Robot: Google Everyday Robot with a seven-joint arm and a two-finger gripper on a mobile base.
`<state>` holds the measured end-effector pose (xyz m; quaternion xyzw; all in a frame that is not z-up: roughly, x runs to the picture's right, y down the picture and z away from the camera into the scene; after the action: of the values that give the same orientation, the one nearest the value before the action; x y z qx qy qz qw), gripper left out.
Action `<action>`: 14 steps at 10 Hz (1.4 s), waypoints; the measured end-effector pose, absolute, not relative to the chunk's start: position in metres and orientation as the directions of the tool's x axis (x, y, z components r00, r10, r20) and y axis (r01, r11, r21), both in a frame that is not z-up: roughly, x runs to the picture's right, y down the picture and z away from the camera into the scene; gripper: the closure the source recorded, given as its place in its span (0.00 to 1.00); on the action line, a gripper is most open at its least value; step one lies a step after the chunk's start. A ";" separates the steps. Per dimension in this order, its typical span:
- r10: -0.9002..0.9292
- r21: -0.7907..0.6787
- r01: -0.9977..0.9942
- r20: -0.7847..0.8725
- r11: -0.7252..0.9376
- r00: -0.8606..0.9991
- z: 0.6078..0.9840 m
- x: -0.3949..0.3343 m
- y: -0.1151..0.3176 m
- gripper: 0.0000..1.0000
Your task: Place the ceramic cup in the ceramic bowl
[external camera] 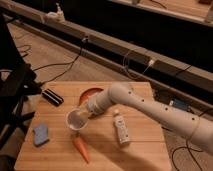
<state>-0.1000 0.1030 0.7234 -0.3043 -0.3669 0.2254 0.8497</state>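
Left of centre, the ceramic cup [76,120] is held, seemingly by its rim, in the closed claw [86,113]; the ceramic bowl [88,93] is seen just upper-right.

A wooden slatted table [142,150] carries everything. At its far edge sits the ceramic bowl [88,93], partly covered by the arm. A black rectangular block [52,96] lies near the far left corner, and a blue pad [41,134] rests at the left edge. An orange carrot [81,148] lies towards the front, with a white bottle [120,128] on its side to the right. The gripper [86,115] hangs over the table's left middle, clamped on the ceramic cup [76,120].
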 end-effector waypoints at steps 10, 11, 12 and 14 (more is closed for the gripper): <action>0.569 -0.555 -0.294 0.423 0.778 0.705 0.752 -0.041 0.040 1.00; 0.568 -0.533 -0.322 0.401 0.783 0.718 0.756 -0.024 0.025 1.00; 0.584 -0.523 -0.355 0.379 0.775 0.718 0.762 -0.006 0.013 1.00; 0.646 -0.535 -0.408 0.395 0.740 0.653 0.770 0.010 -0.012 1.00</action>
<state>0.0100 -0.0117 0.7703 -0.2040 -0.2913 0.2975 0.8860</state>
